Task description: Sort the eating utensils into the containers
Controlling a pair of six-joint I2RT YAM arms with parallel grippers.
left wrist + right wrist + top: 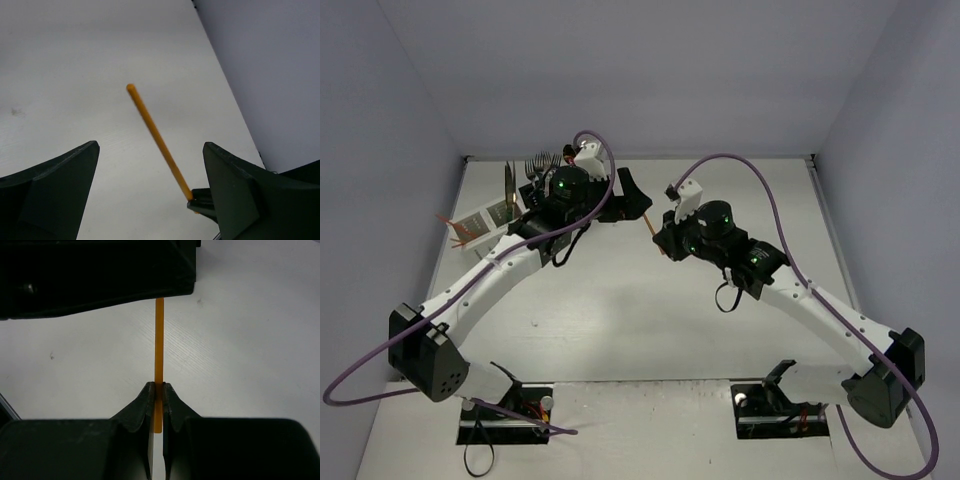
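My right gripper (159,390) is shut on the lower end of a thin orange chopstick-like stick (159,340) and holds it above the white table. In the top view the right gripper (663,240) is at mid-table with the stick (650,230) poking out toward the left arm. My left gripper (150,155) stands open, its fingers (55,190) on either side of the same stick (157,137) without touching it. At the back left, the white container (485,218) holds upright forks (540,165), a dark-handled utensil (508,180) and orange sticks (455,232).
Grey walls close the table in at the back and on both sides. Purple cables loop over both arms. The left arm's black fingers (95,270) hang across the top of the right wrist view, over the stick's far end.
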